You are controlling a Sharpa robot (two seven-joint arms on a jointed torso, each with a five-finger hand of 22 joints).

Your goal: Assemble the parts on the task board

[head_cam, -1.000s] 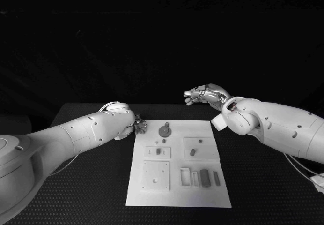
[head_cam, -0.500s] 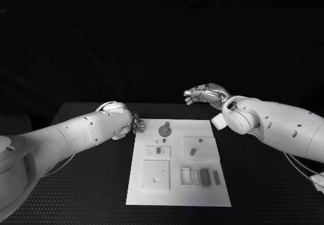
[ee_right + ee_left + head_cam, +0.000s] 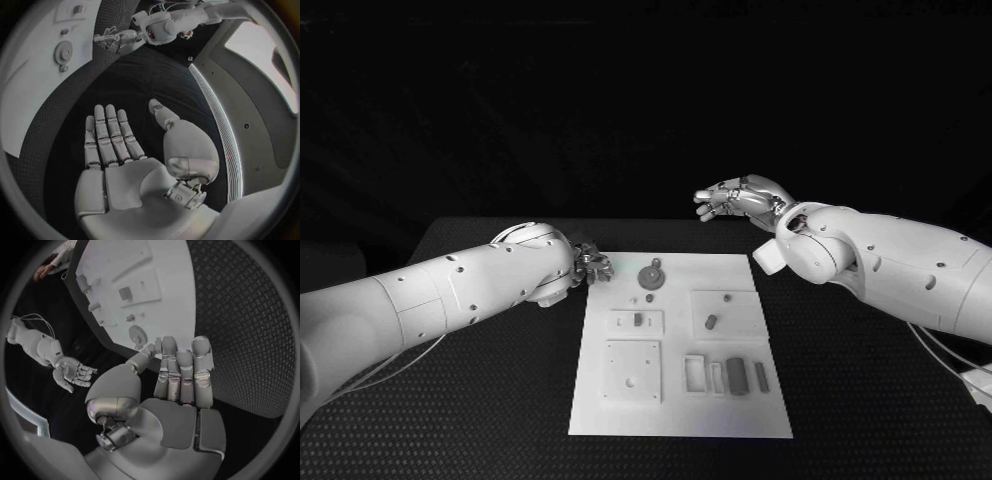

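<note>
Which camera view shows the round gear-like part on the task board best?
The head view: the round part lies unobstructed near the task board's far edge. The left wrist view shows it beyond the left hand; the right wrist view shows it small and distorted.

The task board (image 3: pixel 678 400) is lying in the middle of the table (image 3: pixel 473 400). The round part (image 3: pixel 651 276) is sitting near the board's far edge, and the upright parts (image 3: pixel 737 377) are standing toward its near right. The left hand (image 3: pixel 589 264) is hovering just beside the board's far left corner; the right hand (image 3: pixel 740 204) is hanging beyond the far right corner.
</note>
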